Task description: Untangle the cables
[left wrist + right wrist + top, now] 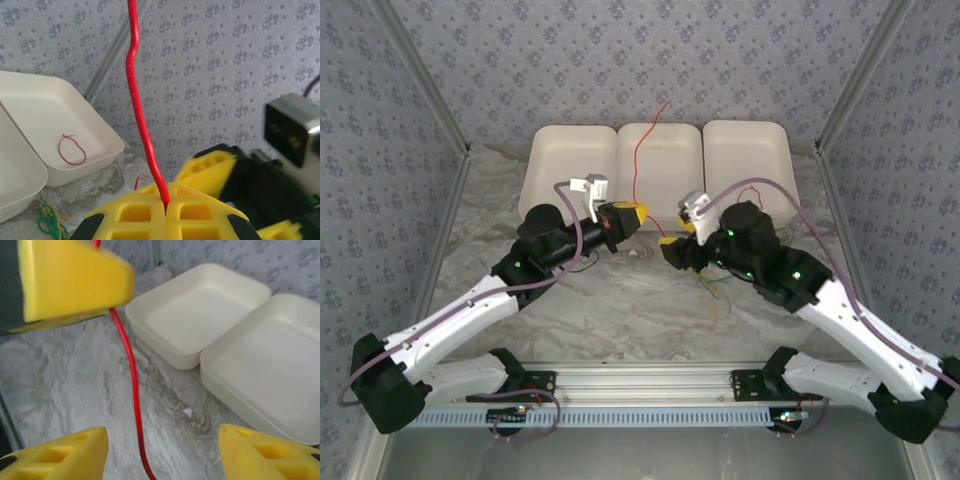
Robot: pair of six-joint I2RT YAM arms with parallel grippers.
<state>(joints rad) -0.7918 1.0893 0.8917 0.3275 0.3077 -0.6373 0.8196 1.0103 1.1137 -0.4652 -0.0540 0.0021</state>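
Observation:
My left gripper (638, 213) (166, 207) is shut on a red cable (638, 160) (140, 115), pinched between its yellow fingertips. The cable's free end rises over the middle white tray (660, 190). Its other part runs down toward my right gripper (675, 245) (162, 455), which stands open. The red cable (134, 390) passes between those fingers without touching them, nearer the left fingertip (60, 455). A green and yellow tangle of cables (715, 290) (50, 225) lies on the table under the right arm. A small red loop (70, 150) rests in a tray.
Three white trays (575, 160) (745, 155) stand side by side at the back of the marbled table. Patterned walls enclose the sides and back. The two grippers are close together in front of the middle tray.

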